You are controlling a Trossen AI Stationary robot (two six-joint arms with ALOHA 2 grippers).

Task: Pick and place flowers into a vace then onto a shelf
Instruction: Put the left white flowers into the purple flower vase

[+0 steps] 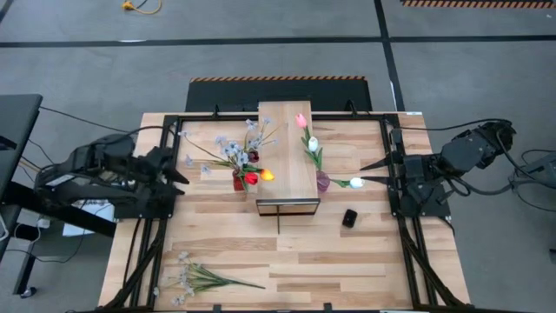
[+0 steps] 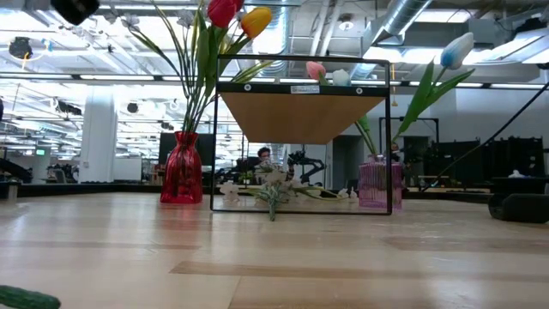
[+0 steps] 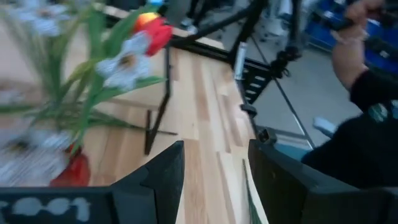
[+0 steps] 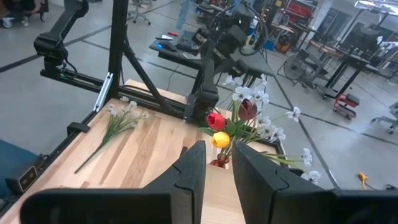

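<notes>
Left pincer [image 1: 180, 168] hovers at the tabletop's [image 1: 287, 261] nine o'clock edge, fingers parted, holding nothing. At centre pink and white tulips [image 1: 307, 132] lean over the shelf; a red vase [image 1: 238, 181] of flowers [image 1: 243, 156] stands at its nine o'clock, a purple vase [image 1: 323, 181] at its three o'clock, and a loose spray [image 1: 204, 278] lies at seven o'clock. Right pincer [image 1: 372, 172] waits at three o'clock, fingers narrowly apart, gripping nothing.

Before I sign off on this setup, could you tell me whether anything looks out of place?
Two things: a bunch of pale blossoms lies loose on the table's near-left corner, and a small black object sits near the purple vase.
</notes>
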